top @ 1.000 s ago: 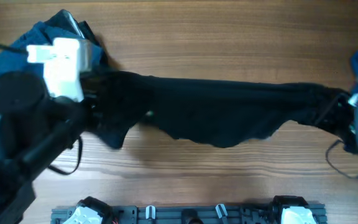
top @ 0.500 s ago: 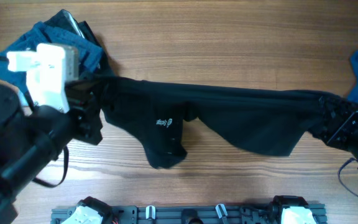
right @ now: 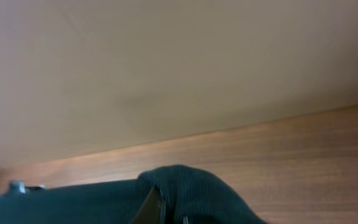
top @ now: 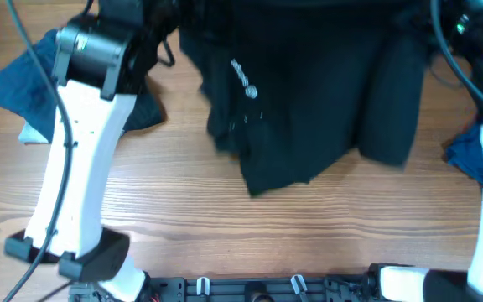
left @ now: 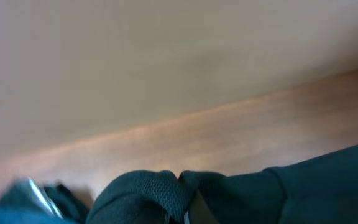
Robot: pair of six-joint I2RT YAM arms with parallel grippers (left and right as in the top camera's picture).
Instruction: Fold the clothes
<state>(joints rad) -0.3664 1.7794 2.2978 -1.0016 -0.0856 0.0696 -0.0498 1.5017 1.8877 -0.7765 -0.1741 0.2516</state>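
As both arms gripped its upper edge, the navy garment [top: 309,101] hung spread over the far side of the wooden table [top: 225,243], its top cut off overhead. The left gripper [left: 182,214] and right gripper [right: 166,214], barely visible in blurred wrist views, each pinched bunched dark fabric. A teal cloth [top: 15,84] lay at left and a blue cloth [top: 468,155] at right. A beige wall [right: 166,62] stood behind.

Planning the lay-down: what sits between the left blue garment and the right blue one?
Overhead view: the near-black garment, spread wide, fills most of that stretch; bare wooden table shows either side of it.
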